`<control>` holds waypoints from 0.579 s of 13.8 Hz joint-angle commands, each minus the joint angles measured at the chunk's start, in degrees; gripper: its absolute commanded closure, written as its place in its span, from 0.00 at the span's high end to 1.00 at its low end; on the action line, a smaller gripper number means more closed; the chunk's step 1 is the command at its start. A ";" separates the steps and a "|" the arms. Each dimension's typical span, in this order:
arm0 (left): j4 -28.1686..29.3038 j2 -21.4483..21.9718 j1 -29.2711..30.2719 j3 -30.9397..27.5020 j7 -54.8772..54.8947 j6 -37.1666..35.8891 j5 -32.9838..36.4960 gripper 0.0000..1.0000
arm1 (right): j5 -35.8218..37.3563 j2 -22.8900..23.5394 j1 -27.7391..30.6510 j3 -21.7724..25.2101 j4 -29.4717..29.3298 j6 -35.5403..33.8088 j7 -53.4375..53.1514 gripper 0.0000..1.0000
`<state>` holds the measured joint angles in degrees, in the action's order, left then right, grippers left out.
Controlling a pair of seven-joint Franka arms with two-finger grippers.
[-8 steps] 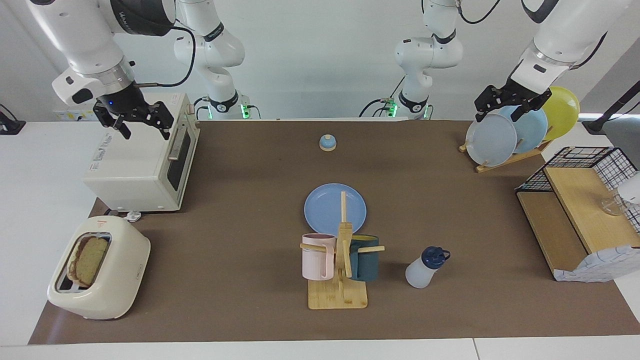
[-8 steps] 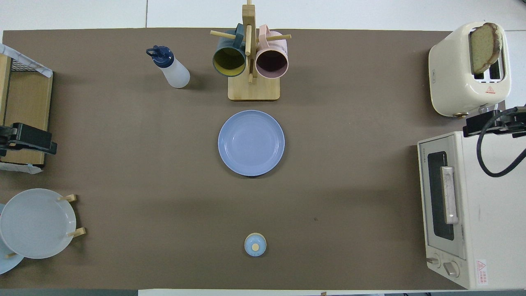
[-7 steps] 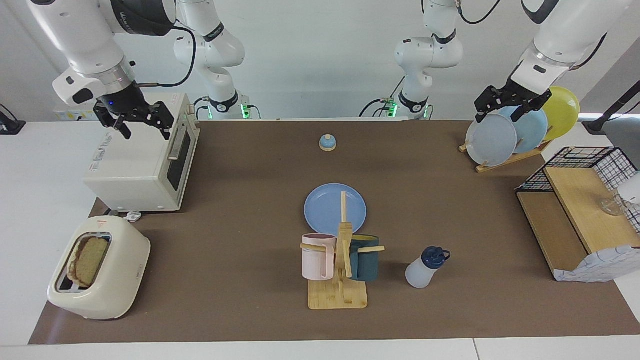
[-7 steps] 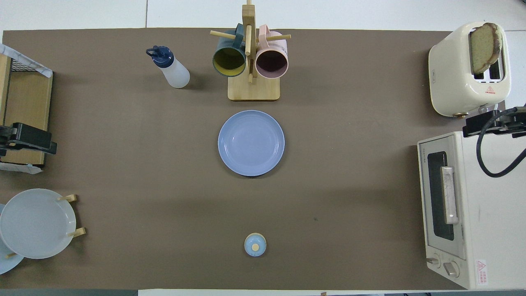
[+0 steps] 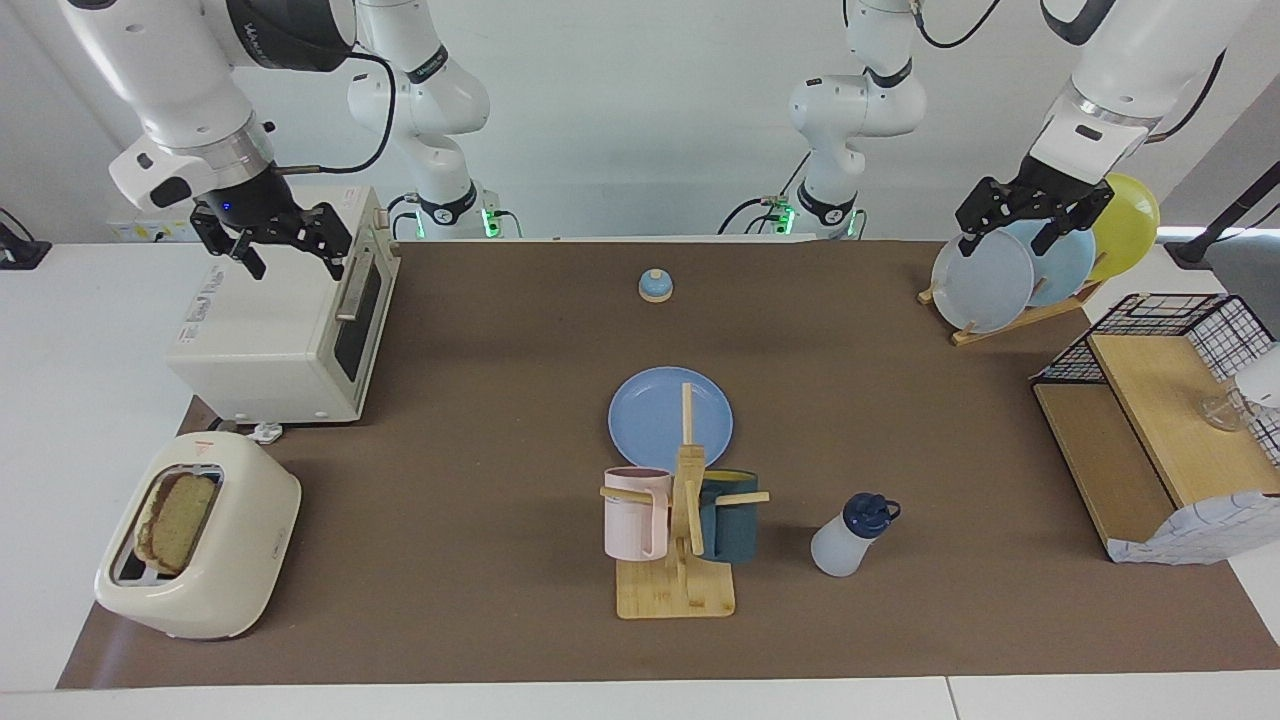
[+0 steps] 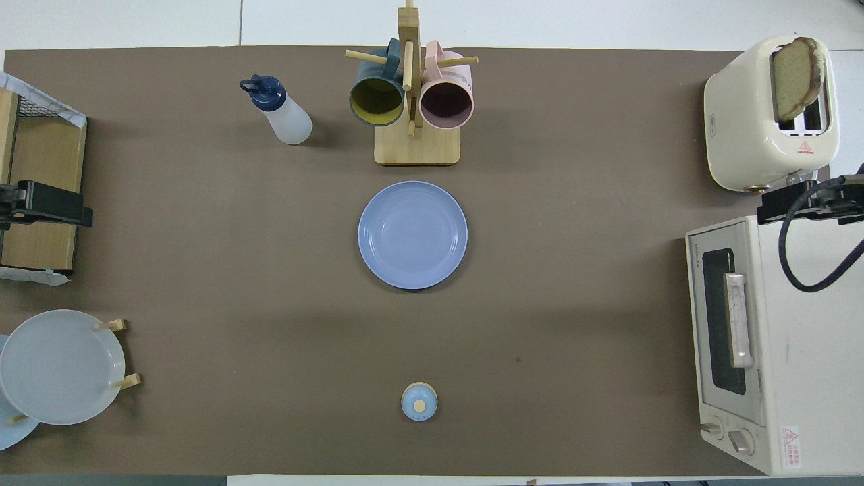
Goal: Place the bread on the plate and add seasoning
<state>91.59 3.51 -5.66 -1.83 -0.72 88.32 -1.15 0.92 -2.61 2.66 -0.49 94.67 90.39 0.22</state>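
Note:
The bread [image 5: 180, 520] [image 6: 796, 77] stands upright in a slot of the cream toaster [image 5: 205, 560] at the right arm's end of the table. The periwinkle plate [image 5: 660, 415] [image 6: 412, 234] lies empty at the table's middle. The seasoning bottle [image 5: 850, 540] [image 6: 283, 115], whitish with a navy cap, stands beside the mug tree, farther from the robots than the plate. My right gripper [image 5: 292, 262] [image 6: 810, 202] hangs open above the toaster oven, holding nothing. My left gripper [image 5: 1003, 238] [image 6: 40, 209] hangs open and empty above the wire-and-wood shelf.
A wooden mug tree [image 5: 680, 580] with a pink and a teal mug stands just beside the plate. A white toaster oven [image 5: 280, 330] is near the toaster. A small bell [image 5: 655, 286], a rack of plates [image 5: 1000, 275] and a wire-and-wood shelf [image 5: 1150, 420] are also on the table.
The left gripper has shifted slightly above the wire-and-wood shelf. The right gripper has barely shifted over the oven. Nothing on the table has moved.

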 commanded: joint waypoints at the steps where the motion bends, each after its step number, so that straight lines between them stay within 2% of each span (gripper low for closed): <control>1: 6.13 3.34 -0.22 0.07 -0.15 4.66 0.54 1.00 | -1.01 -0.55 0.95 -0.22 0.70 1.54 0.74 1.00; 5: 9.30 4.40 -1.01 0.33 0.02 10.45 0.54 1.00 | -0.92 0.15 3.48 0.13 1.40 10.66 5.56 1.00; 8: 17.98 7.47 -4.43 0.33 -0.24 20.55 0.54 1.00 | -0.83 1.82 6.57 0.13 1.13 15.59 9.17 1.00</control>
<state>101.85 7.02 -7.58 -1.20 -0.62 102.51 -1.15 0.93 -1.58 7.35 -0.06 95.26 103.03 6.29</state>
